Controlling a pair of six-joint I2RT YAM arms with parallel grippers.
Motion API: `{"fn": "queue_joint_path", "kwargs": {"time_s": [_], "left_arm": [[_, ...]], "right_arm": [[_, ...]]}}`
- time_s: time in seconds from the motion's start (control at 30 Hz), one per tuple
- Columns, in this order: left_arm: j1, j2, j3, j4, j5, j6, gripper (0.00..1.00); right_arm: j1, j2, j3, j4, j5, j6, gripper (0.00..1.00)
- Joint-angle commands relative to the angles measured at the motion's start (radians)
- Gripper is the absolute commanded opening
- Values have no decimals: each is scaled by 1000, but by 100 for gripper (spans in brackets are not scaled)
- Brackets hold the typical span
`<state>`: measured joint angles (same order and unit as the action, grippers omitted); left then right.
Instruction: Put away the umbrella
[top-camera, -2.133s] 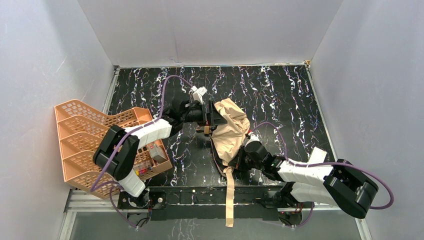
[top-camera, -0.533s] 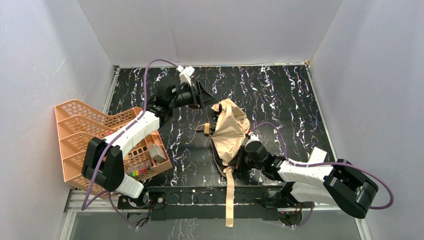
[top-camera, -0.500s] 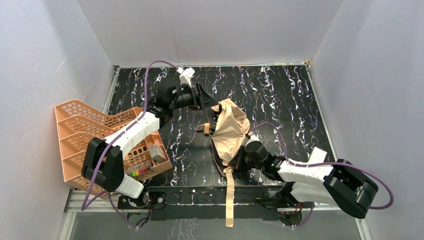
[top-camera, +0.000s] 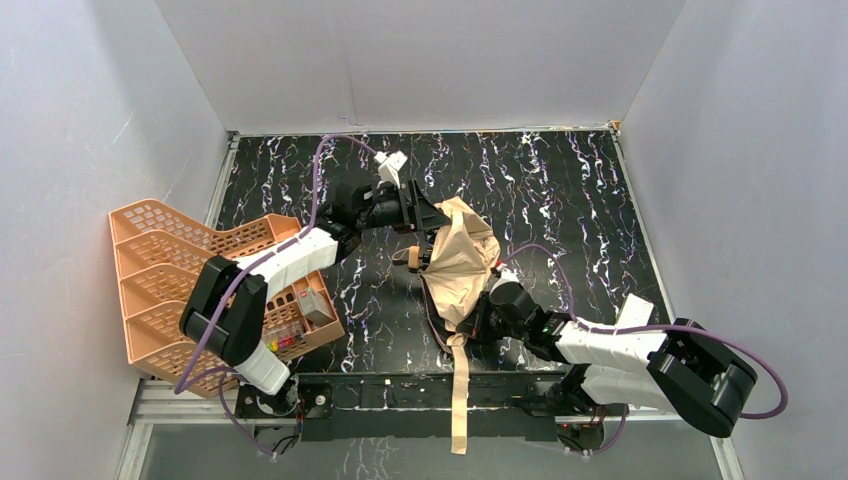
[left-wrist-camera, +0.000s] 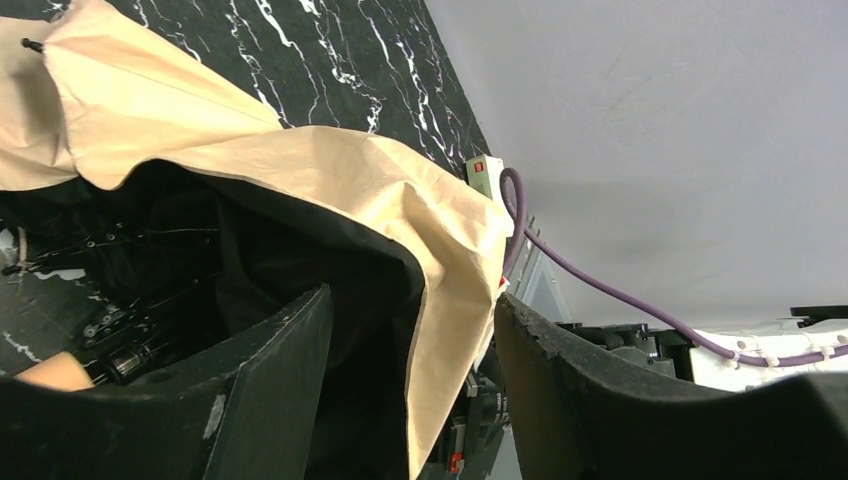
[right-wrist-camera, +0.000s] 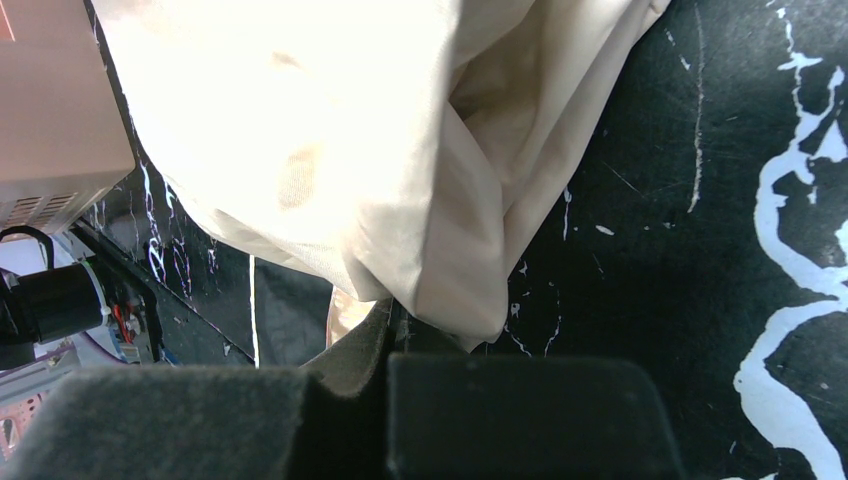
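Note:
The umbrella (top-camera: 461, 258) lies half collapsed in the middle of the black marbled table, tan side up. Its small tan handle (top-camera: 412, 258) points left and its tan strap (top-camera: 460, 392) trails over the near edge. My left gripper (top-camera: 430, 218) is closing at the canopy's upper left edge. In the left wrist view the tan and black canopy edge (left-wrist-camera: 452, 300) hangs between the spread fingers (left-wrist-camera: 270, 385). My right gripper (top-camera: 480, 320) is shut on the canopy's lower end. The right wrist view shows tan fabric (right-wrist-camera: 350, 150) pinched at the closed gripper (right-wrist-camera: 397, 335).
The orange mesh tray rack (top-camera: 190, 285) stands at the left edge, with small items (top-camera: 305, 310) in its near corner. My right arm's white cable mount (left-wrist-camera: 483, 172) and purple cable (left-wrist-camera: 600, 290) show past the canopy. Grey walls enclose the table on three sides.

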<state>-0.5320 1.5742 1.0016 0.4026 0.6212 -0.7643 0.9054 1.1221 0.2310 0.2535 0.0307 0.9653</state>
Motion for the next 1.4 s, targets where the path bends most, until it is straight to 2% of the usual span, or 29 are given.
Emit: {"fn": "queue_joint_path", "kwargs": {"time_s": [0.0,0.23,0.33,0.5,0.6,0.8,1.1,1.27,1.37], "left_arm": [[-10,17,12,73,32,-32,57],[-11,54,24,107,37,-52,46],[-11,61,36,128,48,-63,35],[-11,44,55,135,50,-73,9],[-11,19,78,103,42,-55,0],[-11,-40,122,59,62,-29,0],[-22,-166,110,-5,92,19,0],[-120,-190,48,-65,44,82,0],[-195,-198,-23,-31,3,76,0]], "right_arm": [[3,-4,-27,-50,25,-13,0],[3,-12,-30,-49,25,-13,0],[3,-16,-34,-51,25,-10,0],[3,-21,-37,-53,27,-9,0],[3,-15,-37,-50,28,-10,0],[3,15,-28,-28,18,-14,0],[3,53,-17,-1,-2,-19,0],[3,73,-3,32,-24,-48,0],[3,56,-3,77,-63,-76,0]]}}
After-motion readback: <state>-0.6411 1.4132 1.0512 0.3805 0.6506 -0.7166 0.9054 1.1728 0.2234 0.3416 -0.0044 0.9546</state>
